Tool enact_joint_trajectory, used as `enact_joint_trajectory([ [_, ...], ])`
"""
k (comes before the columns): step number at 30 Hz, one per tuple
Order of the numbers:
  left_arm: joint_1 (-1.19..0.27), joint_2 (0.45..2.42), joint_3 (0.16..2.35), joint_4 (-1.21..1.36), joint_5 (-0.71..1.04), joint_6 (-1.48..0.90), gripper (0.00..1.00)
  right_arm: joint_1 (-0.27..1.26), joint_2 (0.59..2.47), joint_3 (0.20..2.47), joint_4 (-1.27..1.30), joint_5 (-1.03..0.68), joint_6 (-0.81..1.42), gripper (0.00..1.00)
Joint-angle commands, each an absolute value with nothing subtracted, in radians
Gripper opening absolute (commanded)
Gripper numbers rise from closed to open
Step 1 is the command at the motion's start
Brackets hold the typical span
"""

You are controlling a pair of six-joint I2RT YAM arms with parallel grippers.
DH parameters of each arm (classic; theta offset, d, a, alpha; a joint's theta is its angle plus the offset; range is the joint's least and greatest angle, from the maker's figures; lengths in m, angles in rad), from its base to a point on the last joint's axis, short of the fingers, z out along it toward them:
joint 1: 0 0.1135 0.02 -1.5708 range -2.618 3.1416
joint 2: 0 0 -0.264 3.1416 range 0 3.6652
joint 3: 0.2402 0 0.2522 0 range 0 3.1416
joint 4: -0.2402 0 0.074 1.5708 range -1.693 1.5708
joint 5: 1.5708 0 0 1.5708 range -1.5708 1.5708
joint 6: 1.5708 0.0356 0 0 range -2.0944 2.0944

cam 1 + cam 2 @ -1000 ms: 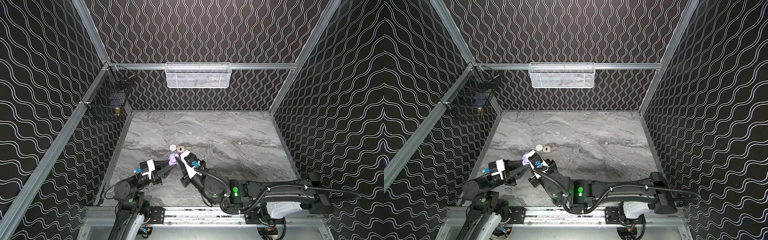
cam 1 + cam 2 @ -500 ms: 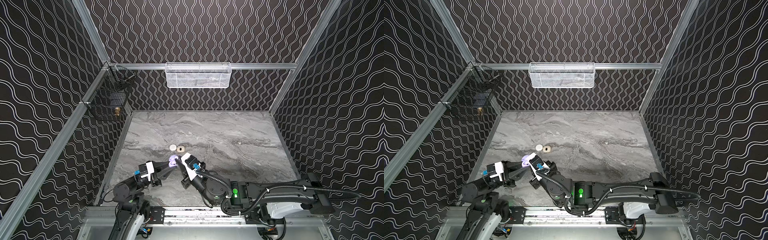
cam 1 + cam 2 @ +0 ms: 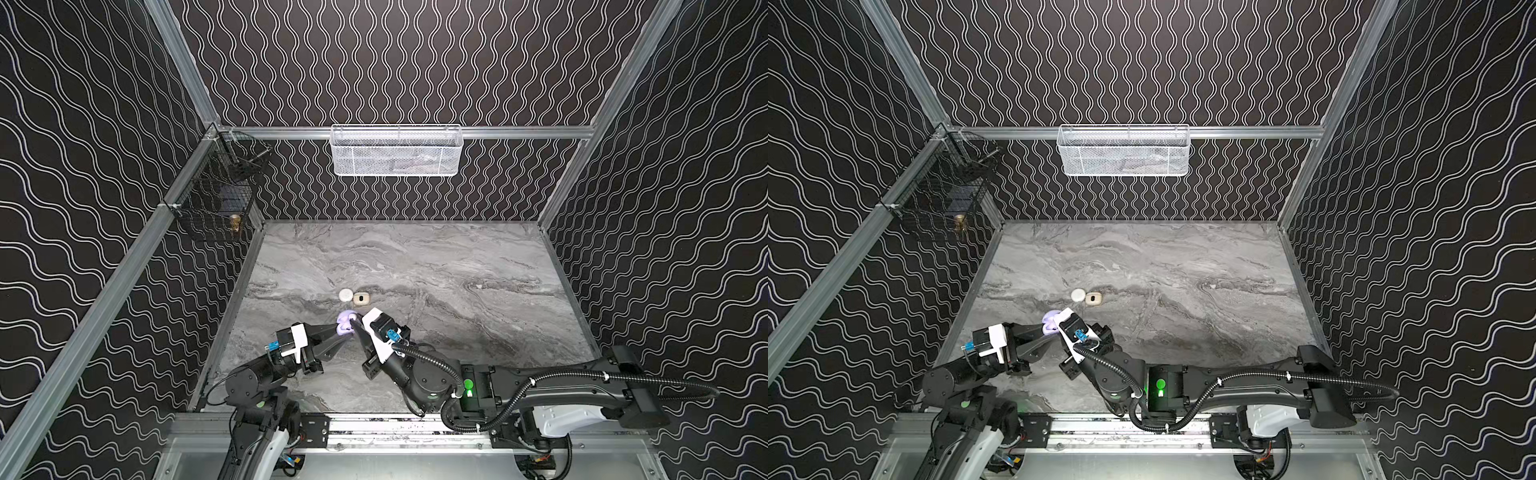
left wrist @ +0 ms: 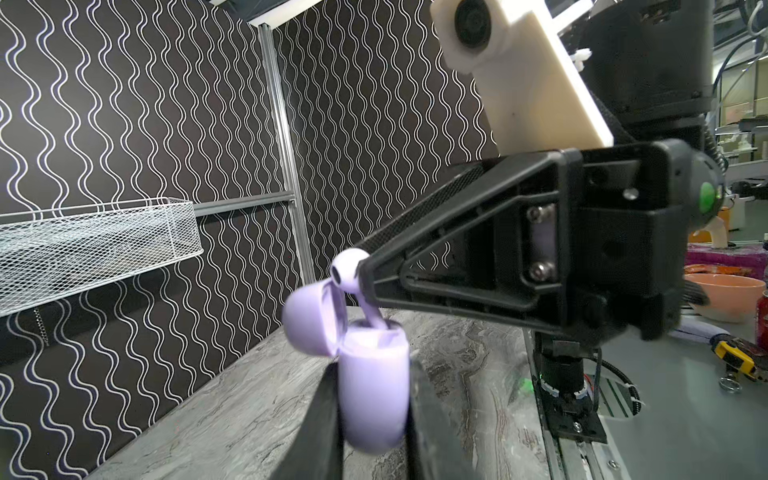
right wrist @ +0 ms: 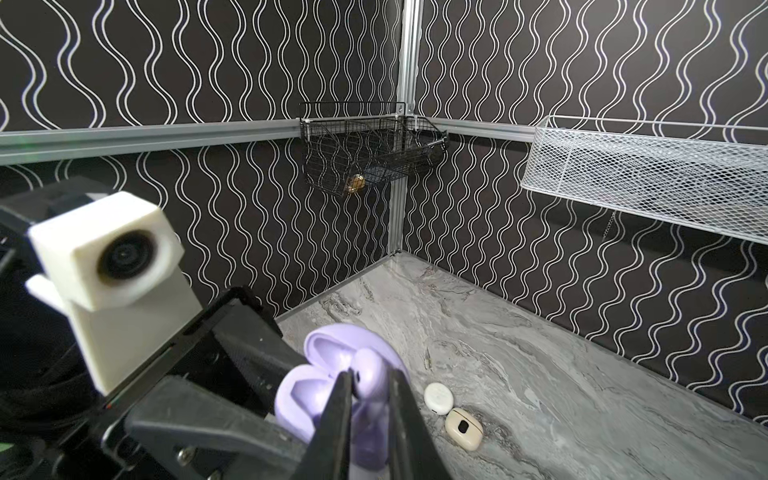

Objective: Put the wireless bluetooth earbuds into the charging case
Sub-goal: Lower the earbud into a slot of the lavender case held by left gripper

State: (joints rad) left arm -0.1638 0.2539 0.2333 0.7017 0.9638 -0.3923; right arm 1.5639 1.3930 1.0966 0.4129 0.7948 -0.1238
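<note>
Enclosure of black walls (image 3: 415, 62) patterned with white wavy vertical lines, framed by aluminium rails (image 3: 519, 132) and floored by a grey marbled surface (image 3: 457, 266). A white mesh basket (image 3: 397, 151) hangs from the rear rail above the surface's far edge. A black wire basket (image 3: 216, 195) hangs over the far left corner and holds a small brass-coloured item (image 3: 235, 223).

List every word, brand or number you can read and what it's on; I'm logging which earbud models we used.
No text can be read anywhere.
Lavender case, lavender earbud, round white case, cream case: no lettering visible.
Yellow tape measure: too blurred to read.
</note>
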Motion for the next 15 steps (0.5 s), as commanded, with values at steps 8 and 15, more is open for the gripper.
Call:
enact_joint_trajectory([
  [8,-0.163,0.253,0.259,0.663,0.920,-0.380,0.00,1.565,1.399,1.063,0.480,0.761,-0.125,0.16],
  [15,-0.164,0.273,0.257,0.714,0.932,-0.411,0.00,1.565,1.395,1.017,0.514,0.750,-0.125,0.20],
])
